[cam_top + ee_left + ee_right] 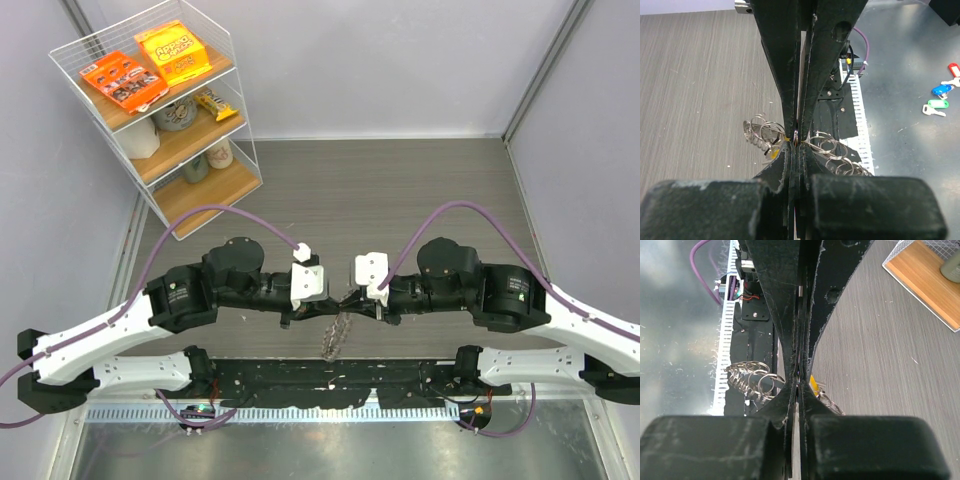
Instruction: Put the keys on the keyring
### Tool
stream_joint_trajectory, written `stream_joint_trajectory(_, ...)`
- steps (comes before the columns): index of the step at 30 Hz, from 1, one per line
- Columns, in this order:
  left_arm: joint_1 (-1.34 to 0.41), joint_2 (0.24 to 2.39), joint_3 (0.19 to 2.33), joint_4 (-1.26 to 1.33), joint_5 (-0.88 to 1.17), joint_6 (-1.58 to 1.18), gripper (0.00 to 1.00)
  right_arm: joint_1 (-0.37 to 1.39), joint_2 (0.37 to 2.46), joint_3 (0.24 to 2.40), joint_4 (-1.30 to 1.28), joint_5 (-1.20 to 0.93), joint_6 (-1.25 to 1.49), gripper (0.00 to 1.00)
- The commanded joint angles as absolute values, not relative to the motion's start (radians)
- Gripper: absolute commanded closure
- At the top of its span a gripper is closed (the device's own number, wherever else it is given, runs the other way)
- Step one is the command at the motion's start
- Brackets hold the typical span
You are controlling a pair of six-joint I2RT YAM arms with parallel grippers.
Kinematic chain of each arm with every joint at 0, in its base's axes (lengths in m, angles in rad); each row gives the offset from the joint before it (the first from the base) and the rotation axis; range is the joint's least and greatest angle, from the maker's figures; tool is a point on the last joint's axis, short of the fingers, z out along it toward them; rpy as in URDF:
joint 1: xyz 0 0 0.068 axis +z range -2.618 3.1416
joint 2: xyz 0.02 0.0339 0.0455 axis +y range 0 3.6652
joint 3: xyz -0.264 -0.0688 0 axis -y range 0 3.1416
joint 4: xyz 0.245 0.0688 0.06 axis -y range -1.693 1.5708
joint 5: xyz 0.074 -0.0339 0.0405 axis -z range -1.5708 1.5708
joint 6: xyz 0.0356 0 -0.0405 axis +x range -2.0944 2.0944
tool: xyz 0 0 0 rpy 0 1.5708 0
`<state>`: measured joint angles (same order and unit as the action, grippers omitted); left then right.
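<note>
Top external view: keyring (336, 338) dangles at 6 o'clock from left hand (796, 137), which is clamped shut on it. Right hand (799, 382) is pinched closed, can't tell on what. I'd hold the loop steady and go slow.

shelf rack (205, 190) blocks far-L corner, tabletop (430, 180) free far-R

Wire shelf (205, 192) (far left), coloured key tags (940, 90)
</note>
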<state>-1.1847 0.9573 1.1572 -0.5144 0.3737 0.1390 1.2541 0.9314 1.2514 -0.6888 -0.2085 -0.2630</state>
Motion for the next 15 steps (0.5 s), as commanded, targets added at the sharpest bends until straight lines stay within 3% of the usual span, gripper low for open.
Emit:
stream_joint_trajectory(1,-1.187,0.931,1.172,-0.439,0.367,0.14,1.0,1.258,0.927,1.289,-0.675,-0.222,-0.273,0.94)
stream_joint_trajectory(7,-1.186,0.913,1.152,-0.416,0.365,0.14,0.98,1.258,0.873,1.259,-0.624,-0.216,-0.273,0.95)
stream_joint_trajectory(10,-1.187,0.887,1.125,-0.379,0.371,0.138,0.79,1.258,0.853,1.241,-0.6,-0.216,-0.267,0.94)
stream_joint_trajectory(15,-1.186,0.854,1.092,-0.331,0.371,0.133,0.67,1.258,0.827,1.215,-0.557,-0.219,-0.255,0.94)
